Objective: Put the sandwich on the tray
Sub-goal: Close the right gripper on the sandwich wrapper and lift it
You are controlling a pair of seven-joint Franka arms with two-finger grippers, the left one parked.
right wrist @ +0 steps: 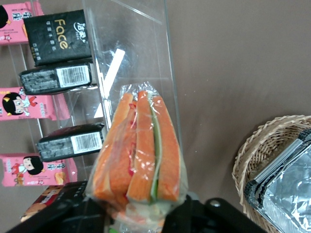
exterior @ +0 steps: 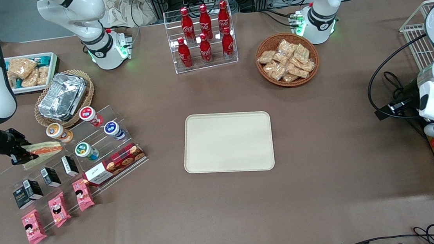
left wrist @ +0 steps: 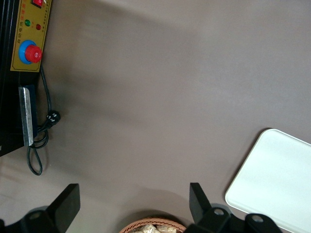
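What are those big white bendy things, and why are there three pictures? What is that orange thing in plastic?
The white bendy things are robot arms. Each ends in a gripper, a hand with just two fingers.

One picture looks down at the whole brown table from the front. The other two come from small cameras on the arms' wrists, so they look close up at what is under each hand.

The orange thing is a wrapped sandwich. The working arm's gripper has shut on it, at the clear display shelf that holds small black boxes and little jars, with pink snack packets at its near edge.

In the middle of the table lies a cream tray with nothing on it. That is where the sandwich should go. Farther from the camera stand red cola bottles and a basket of snacks.
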